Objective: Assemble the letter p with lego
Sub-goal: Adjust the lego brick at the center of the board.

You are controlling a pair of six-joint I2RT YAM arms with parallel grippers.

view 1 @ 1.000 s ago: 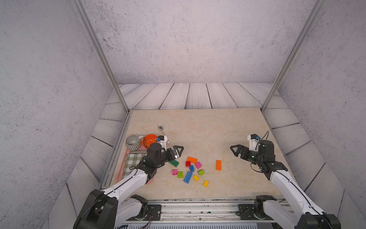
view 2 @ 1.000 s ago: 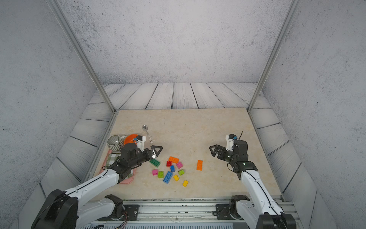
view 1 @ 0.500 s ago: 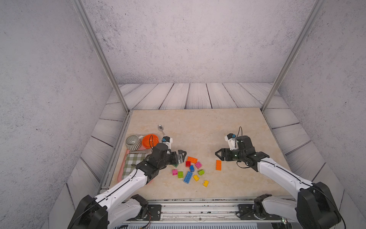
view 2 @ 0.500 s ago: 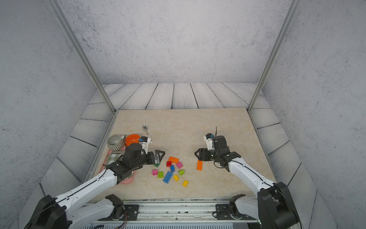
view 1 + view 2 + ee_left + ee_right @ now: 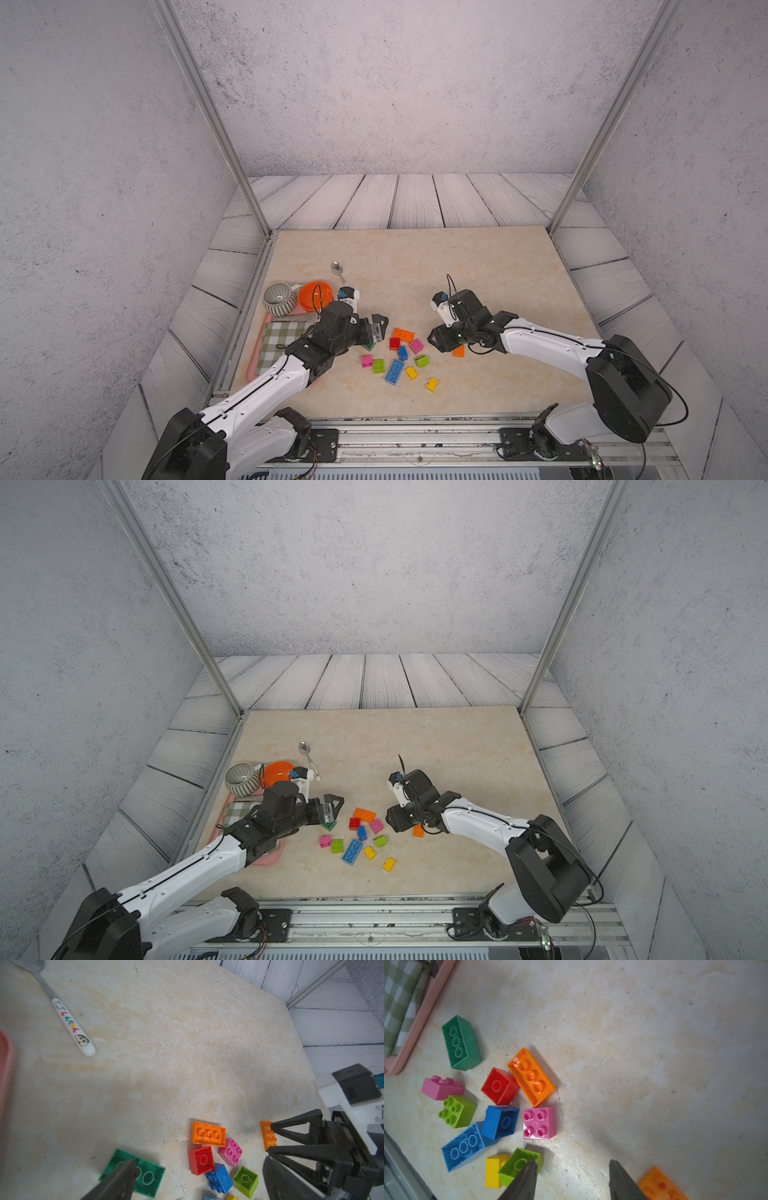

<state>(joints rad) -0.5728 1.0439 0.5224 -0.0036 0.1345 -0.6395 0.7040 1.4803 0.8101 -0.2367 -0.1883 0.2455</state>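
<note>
Right wrist view: small studded plastic lego bricks (image 5: 500,1086) lie loose on the counter (image 5: 457,257), near its front edge, none joined. Right jaws half-open, empty, beside long orange brick (image 5: 660,1186); left jaws wide, empty. Assembly unstarted.

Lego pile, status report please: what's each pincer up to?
Left pincer open over green brick. Right pincer open, empty, beside lone orange brick. Other bricks scattered, nothing blocking.
</note>
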